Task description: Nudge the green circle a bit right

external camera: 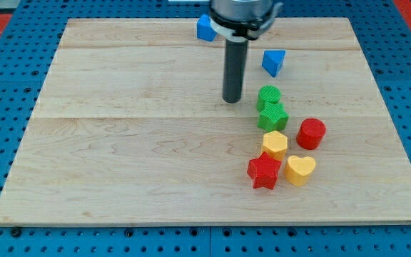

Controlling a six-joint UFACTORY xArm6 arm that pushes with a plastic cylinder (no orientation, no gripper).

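Observation:
The green circle (268,96) stands right of the board's middle, touching the green star (272,116) just below it. My tip (232,100) rests on the board a short way to the left of the green circle, with a small gap between them. The rod rises straight up toward the view's top.
Below the green star lie a yellow hexagon (275,143), a red star (264,170) and a yellow heart (300,170). A red cylinder (310,133) sits to their right. A blue triangle (274,62) and a blue block (205,28) lie near the top of the wooden board (120,143).

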